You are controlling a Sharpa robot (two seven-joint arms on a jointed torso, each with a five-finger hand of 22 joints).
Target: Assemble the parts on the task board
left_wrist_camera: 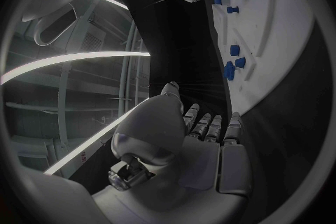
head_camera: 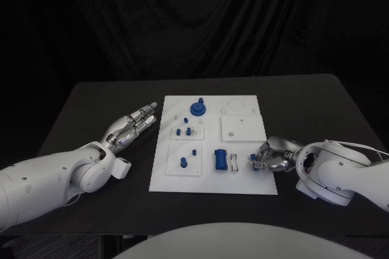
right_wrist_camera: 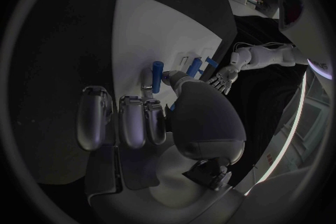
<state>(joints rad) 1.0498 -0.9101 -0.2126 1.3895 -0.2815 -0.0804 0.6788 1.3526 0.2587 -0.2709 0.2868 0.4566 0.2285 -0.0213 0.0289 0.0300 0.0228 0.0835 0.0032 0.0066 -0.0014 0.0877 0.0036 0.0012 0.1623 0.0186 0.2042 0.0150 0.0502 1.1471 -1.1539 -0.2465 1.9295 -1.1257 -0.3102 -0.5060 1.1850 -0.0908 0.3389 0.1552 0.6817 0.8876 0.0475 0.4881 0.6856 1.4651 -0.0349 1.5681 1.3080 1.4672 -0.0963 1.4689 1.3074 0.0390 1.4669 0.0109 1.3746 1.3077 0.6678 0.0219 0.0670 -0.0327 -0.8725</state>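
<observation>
The white task board [head_camera: 243,183] lies mid-table and carries several blue parts: a round one [head_camera: 198,108] at its far end, small pegs [head_camera: 183,130], and a blue block [head_camera: 220,159] near the front. My right hand [head_camera: 272,156] sits at the board's right front edge with its fingers curled. It pinches a small blue part [head_camera: 253,160] between thumb and fingers, just above the board; the part [right_wrist_camera: 158,74] is also seen by the thumb in the right wrist view. My left hand [head_camera: 135,124] is held open and empty above the table, left of the board [left_wrist_camera: 280,33].
Square white raised plates [head_camera: 242,128] sit on the board's right and front left [head_camera: 185,159]. A narrow slot [head_camera: 235,161] lies right of the blue block. Black table [head_camera: 97,101] surrounds the board, and a dark curtain hangs behind.
</observation>
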